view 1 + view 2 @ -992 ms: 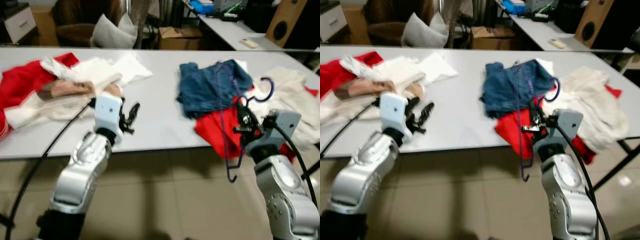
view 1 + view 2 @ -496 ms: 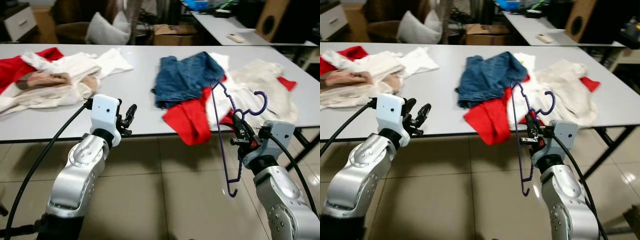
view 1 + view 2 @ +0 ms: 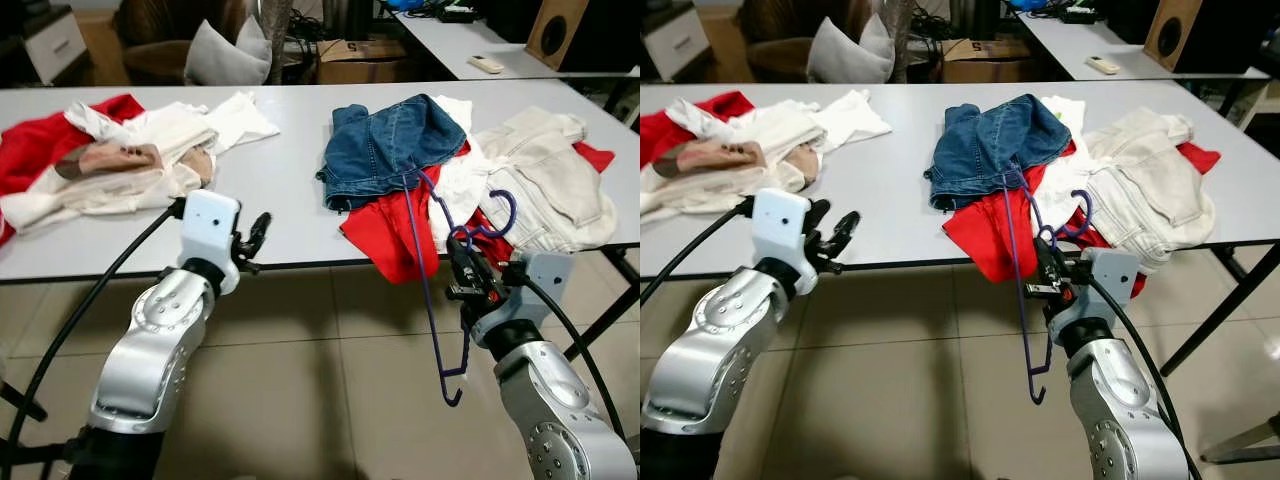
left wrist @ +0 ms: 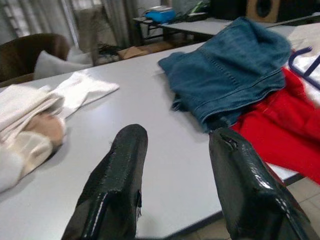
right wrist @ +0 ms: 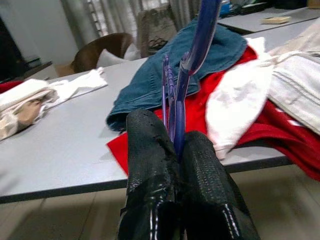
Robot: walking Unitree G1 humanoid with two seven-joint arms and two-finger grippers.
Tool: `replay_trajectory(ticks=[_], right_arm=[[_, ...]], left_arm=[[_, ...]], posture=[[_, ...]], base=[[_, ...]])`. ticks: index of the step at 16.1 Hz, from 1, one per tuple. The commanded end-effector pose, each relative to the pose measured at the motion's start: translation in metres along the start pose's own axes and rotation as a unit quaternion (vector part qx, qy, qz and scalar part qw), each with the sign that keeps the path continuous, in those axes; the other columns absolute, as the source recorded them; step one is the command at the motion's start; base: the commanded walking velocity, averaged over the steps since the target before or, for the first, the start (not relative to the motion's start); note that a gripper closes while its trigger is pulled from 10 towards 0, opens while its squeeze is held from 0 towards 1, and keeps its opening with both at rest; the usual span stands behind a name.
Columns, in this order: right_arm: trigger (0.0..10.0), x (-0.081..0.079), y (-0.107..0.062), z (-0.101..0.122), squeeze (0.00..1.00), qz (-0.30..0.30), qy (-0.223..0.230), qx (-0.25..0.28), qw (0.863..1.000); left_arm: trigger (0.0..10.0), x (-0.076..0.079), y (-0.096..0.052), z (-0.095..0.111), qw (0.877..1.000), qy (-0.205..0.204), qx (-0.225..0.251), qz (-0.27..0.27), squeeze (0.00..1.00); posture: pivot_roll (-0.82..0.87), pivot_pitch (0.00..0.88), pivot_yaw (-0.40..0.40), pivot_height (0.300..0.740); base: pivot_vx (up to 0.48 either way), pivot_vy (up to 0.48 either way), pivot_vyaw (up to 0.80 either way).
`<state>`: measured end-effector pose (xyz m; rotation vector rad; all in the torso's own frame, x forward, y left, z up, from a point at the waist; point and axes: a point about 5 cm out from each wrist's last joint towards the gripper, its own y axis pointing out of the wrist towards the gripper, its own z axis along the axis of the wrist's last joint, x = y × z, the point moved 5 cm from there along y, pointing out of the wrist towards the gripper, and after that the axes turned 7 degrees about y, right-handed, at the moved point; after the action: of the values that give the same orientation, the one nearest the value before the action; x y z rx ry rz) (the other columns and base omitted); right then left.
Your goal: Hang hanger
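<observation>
Right gripper (image 3: 466, 283) clamped with glossy black fingers (image 5: 150, 165) on a thin purple plastic hanger (image 3: 430, 285), held off the front edge of the smooth grey table (image 3: 290, 190), hook curled above, frame dangling toward the tiled floor. Just behind: rumpled red cloth (image 3: 385, 230), folded blue denim (image 3: 385, 145), ribbed cream garment (image 3: 545, 180). Left gripper (image 3: 252, 240) spread apart, holding nothing, at the table edge near soft white clothes (image 3: 130, 160).

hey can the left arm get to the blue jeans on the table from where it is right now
Probably yes. The left gripper hangs open at the table's front edge, and bare tabletop lies between it and the blue jeans. Nothing blocks that path. The right gripper, shut on the purple hanger, stays off to the side.
</observation>
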<state>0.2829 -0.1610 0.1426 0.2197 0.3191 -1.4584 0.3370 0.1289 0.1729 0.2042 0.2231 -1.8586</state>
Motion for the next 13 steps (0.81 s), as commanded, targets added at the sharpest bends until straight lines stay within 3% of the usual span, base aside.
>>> replay_trajectory(ticks=[1, 3, 7, 13], right_arm=[[10.0, 0.000, -0.002, 0.013, 0.00, -0.007, -0.004, 0.027, 1.000], [10.0, -0.002, 0.000, 0.012, 0.00, 0.000, -0.012, 0.022, 1.000], [10.0, 0.001, 0.001, 0.017, 0.00, -0.008, -0.014, 0.031, 0.999], [10.0, 0.001, -0.003, 0.020, 0.00, -0.006, -0.026, 0.033, 0.999]], left_arm=[[10.0, 0.006, 0.005, 0.004, 1.000, 0.004, 0.007, -0.014, 0.02], [10.0, 0.010, 0.013, 0.009, 0.999, -0.023, 0.021, -0.019, 0.04], [10.0, 0.017, 0.016, 0.013, 0.998, -0.027, 0.034, -0.038, 0.05], [10.0, 0.023, 0.019, 0.012, 0.997, -0.032, 0.035, -0.054, 0.06]], posture=[[-0.12, 0.000, 0.051, 0.719], [-0.14, 0.000, 0.071, 0.719], [-0.16, 0.000, 0.074, 0.719], [-0.17, 0.000, 0.084, 0.719]], base=[[0.000, 0.000, 0.00], [0.000, 0.000, -0.40], [0.000, 0.000, -0.75], [0.270, 0.000, 0.00]])
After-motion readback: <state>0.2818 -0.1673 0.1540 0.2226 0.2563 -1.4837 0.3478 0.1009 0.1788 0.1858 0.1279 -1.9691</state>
